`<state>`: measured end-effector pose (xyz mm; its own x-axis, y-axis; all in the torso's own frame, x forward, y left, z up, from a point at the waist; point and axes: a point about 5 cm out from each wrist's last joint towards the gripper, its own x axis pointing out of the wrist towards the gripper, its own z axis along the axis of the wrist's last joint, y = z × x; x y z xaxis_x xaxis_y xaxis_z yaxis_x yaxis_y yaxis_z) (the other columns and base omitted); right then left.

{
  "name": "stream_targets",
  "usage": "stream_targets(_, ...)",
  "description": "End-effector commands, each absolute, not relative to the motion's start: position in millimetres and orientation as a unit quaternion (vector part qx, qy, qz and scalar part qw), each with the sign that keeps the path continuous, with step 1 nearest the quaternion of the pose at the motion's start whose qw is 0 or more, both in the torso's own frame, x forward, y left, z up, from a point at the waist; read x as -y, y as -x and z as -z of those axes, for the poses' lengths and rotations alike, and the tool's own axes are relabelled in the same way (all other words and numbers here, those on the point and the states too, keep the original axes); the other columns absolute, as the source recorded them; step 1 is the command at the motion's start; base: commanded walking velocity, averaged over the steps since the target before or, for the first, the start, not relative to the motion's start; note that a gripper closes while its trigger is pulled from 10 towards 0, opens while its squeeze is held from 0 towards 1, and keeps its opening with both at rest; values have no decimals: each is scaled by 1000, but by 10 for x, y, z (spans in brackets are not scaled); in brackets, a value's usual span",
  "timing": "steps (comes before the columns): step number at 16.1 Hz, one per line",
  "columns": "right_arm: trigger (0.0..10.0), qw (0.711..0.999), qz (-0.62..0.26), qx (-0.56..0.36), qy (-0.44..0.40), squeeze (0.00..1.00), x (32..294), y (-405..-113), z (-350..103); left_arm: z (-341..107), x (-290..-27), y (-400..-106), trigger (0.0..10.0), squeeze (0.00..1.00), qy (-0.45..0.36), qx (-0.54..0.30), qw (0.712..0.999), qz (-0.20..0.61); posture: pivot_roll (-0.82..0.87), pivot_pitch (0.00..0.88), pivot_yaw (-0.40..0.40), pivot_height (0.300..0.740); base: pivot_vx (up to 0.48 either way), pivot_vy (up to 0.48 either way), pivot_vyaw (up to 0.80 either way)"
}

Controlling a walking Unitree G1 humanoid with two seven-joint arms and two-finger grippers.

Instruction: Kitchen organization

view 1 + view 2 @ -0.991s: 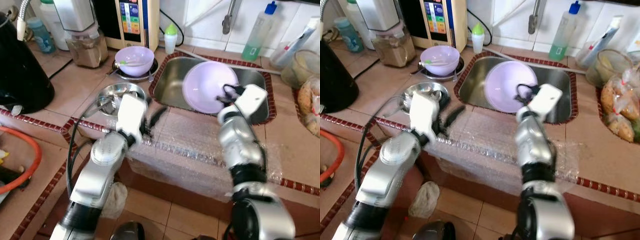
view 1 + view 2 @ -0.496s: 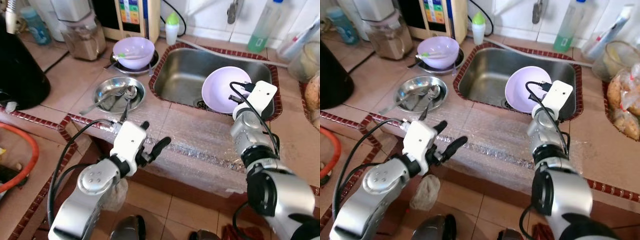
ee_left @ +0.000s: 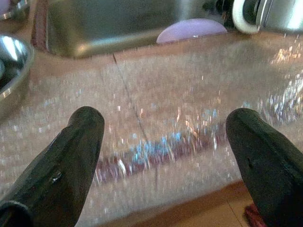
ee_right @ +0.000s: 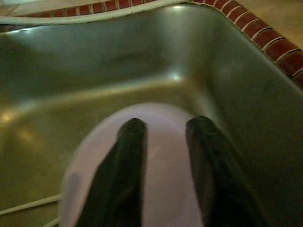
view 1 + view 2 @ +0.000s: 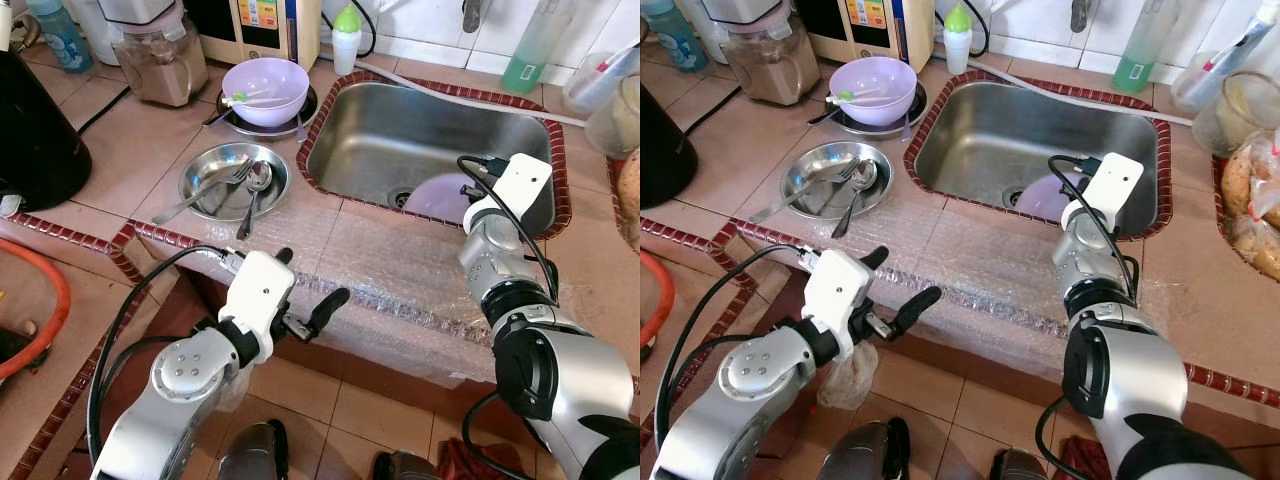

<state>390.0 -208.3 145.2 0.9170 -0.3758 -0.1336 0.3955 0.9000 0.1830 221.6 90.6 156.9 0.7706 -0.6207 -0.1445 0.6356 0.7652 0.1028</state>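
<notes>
Right wrist view, pincer (image 4: 165, 156) over lilac plate (image 4: 161, 189)

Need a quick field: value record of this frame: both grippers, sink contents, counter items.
left gripper: open, held just above the counter's front edge, holding nothing
right gripper: lowered into the sink, fingers slightly apart over the lilac plate; grip cannot be told
sink: steel, holds the lilac plate near the drain
steel dish: on the counter left of the sink, holding a fork and a spoon
lilac bowl: behind the steel dish, utensil inside
bubble wrap: lies over the counter's front edge
</notes>
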Motion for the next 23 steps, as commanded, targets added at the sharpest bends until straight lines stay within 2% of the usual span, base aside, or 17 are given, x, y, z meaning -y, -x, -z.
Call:
stream_targets(1, 10000, 972, 194, -67, -115, 1000, 2075, -3870, -1350, -1587, -877, -2224, 10000, 1000, -76, -47, 938, 336, 213, 186, 27, 740, 0, 0, 0)
stream_targets(5, 10000, 981, 158, -57, -101, 1000, 2108, -3844, -1319, -1583, -866, -2391, 10000, 1000, -79, -35, 946, 313, 136, 126, 48, 740, 0, 0, 0)
stream_targets(7, 10000, 990, 113, -48, -62, 1000, 2079, -3786, -1238, -1597, -895, -2494, 10000, 1000, -75, -17, 955, 286, 87, 79, 64, 740, 0, 0, 0)
stream_targets(8, 10000, 993, 97, -46, -46, 1000, 2084, -3738, -1182, -1607, -925, -2526, 10000, 914, -74, -6, 959, 273, 81, 74, 66, 740, 0, 0, 0)
stream_targets(9, 10000, 994, 92, -46, -40, 1000, 2088, -3719, -1161, -1604, -938, -2547, 10000, 0, -77, -2, 961, 267, 62, 58, 71, 740, 0, 0, 0)
stream_targets(13, 10000, 999, -14, 31, 32, 1000, 1973, -3468, -1206, -1590, -1004, -2764, 10000, 0, -41, 36, 976, 210, -27, 0, 84, 740, 0, 0, 0)
stream_targets(17, 10000, 995, -46, 84, 16, 1000, 1755, -3163, -1269, -1578, -1033, -2776, 10000, 0, -24, 59, 979, 194, -26, 0, 54, 740, 0, 0, 0)
stream_targets(18, 10000, 993, -51, 101, 24, 690, 1700, -3080, -1289, -1557, -1056, -2762, 10000, 0, -19, 60, 980, 188, -25, 0, 52, 740, 0, 0, 0)
stream_targets(19, 10000, 993, -38, 111, 5, 0, 1655, -3004, -1334, -1537, -1099, -2735, 10000, 0, -11, 68, 981, 181, -28, 0, 56, 740, 0, 0, 0)
stream_targets(23, 10000, 992, -49, 113, 6, 0, 1615, -2996, -1401, -1551, -1091, -2761, 10000, 0, -1, 77, 981, 176, -37, 0, 60, 740, 0, 0, 0)
